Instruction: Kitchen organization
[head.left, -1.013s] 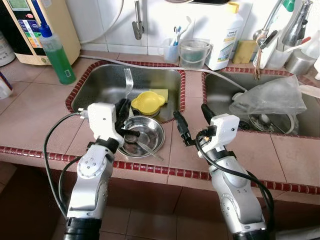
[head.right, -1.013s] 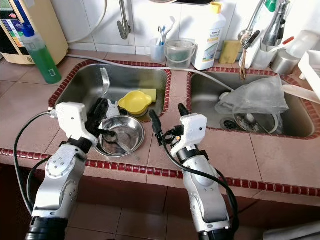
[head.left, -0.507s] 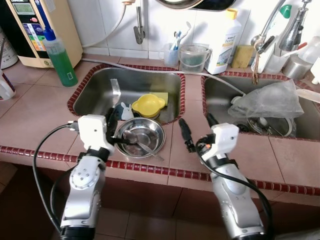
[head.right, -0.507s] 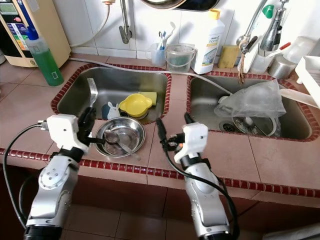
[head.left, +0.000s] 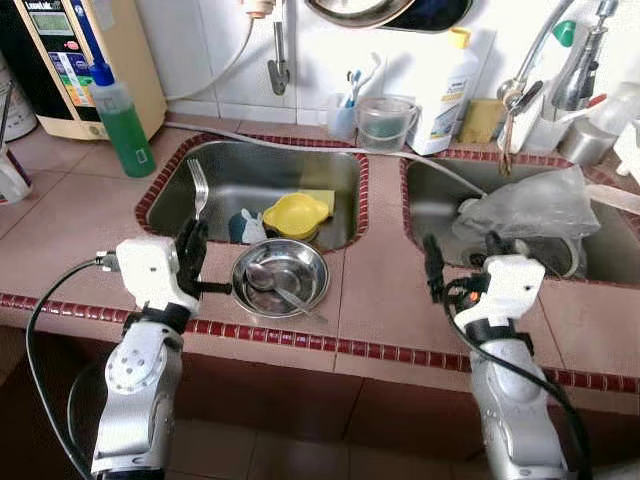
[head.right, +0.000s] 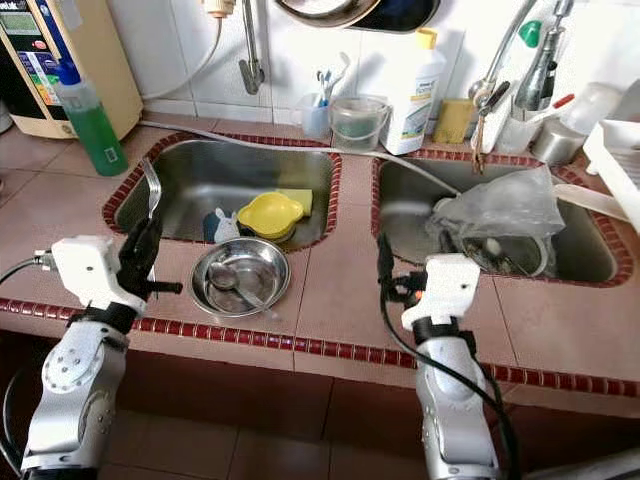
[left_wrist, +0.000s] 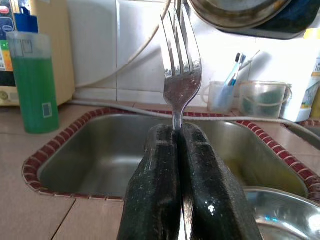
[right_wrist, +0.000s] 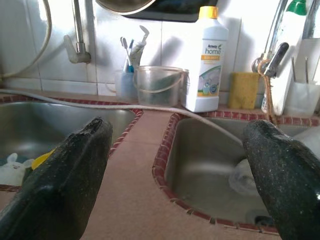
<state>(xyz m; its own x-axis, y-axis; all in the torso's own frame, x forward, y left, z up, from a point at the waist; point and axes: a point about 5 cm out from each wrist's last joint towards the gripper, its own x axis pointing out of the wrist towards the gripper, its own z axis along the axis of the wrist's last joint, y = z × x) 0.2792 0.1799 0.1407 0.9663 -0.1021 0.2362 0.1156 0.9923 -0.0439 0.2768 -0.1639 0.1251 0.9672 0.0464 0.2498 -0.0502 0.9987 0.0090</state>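
Two sinks sit in a pink tiled counter (head.left: 60, 215). The left sink (head.left: 270, 175) has a yellow bowl (head.left: 294, 212) in it. A steel bowl (head.left: 280, 278) with a spoon (head.left: 268, 281) inside sits on the counter edge, just beside the left gripper (head.left: 192, 243). A green soap bottle (head.left: 120, 118) stands by the wall. A crumpled plastic bag (head.left: 540, 200) lies in the right sink.

The left gripper is squeezed tight on a fork (left_wrist: 180, 65), holding it straight up by the handle over the counter beside the left sink. The right gripper (head.left: 460, 262) is spread wide and holds nothing, above the counter by the right sink.
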